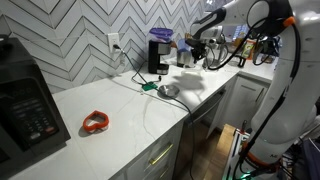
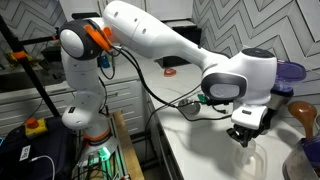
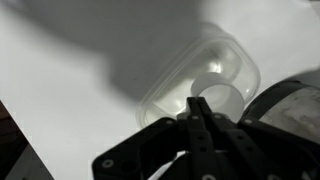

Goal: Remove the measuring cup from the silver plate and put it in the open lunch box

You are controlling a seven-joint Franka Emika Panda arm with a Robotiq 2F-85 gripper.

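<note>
Cup (image 3: 215,90): pale round form in lunch box (image 3: 238,62); likely light, stiff, slippery plastic; take by rim. Fingers (image 3: 200,122) closed together, apparently on the cup's rim.

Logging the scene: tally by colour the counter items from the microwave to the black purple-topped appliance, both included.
Black: 2, microwave, appliance
Orange-red: 1, ring
Silver: 1, silver plate
Green: 1, small object
Total: 5
</note>
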